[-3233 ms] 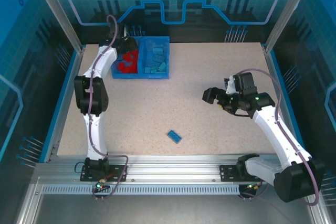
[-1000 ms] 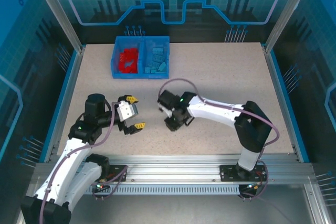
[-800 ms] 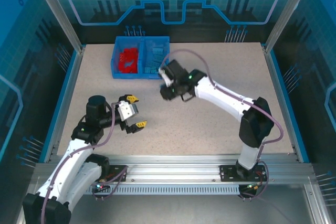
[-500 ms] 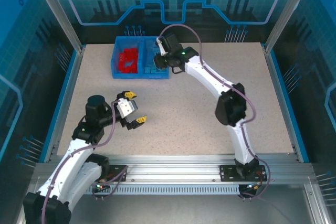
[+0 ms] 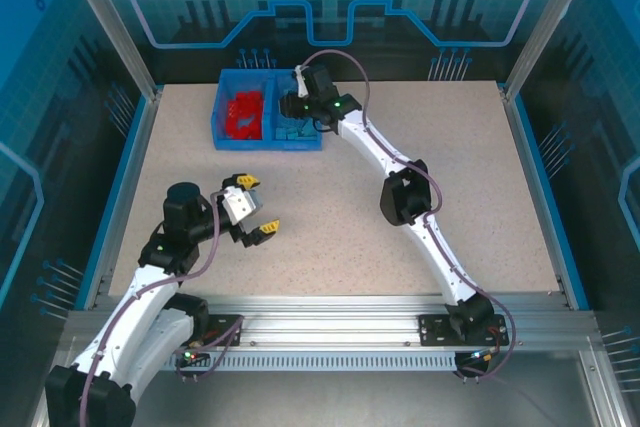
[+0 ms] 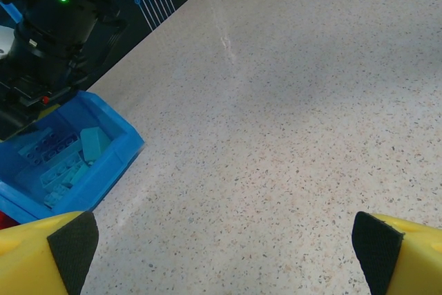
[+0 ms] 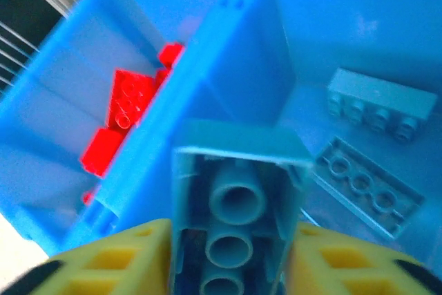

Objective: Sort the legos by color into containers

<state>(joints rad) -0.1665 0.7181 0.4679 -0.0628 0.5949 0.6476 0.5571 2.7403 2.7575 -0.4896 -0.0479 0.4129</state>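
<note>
Looking at the right gripper [image 7: 231, 267], it's got a light blue brick [image 7: 235, 198] pinched by its flat long sides, tubes facing the camera. I'd guess it's hard, featherlight and a bit slick, so those flat sides are the spot to grab; a corner pinch could let it twist out. It hangs over the blue bin [image 5: 300, 143], right by the divider [image 7: 207, 94] on the side with the other light blue bricks [image 7: 380, 105], with the red bricks [image 7: 128, 112] across. The left gripper [image 5: 252, 212] sits spread wide over bare table, well away.
</note>
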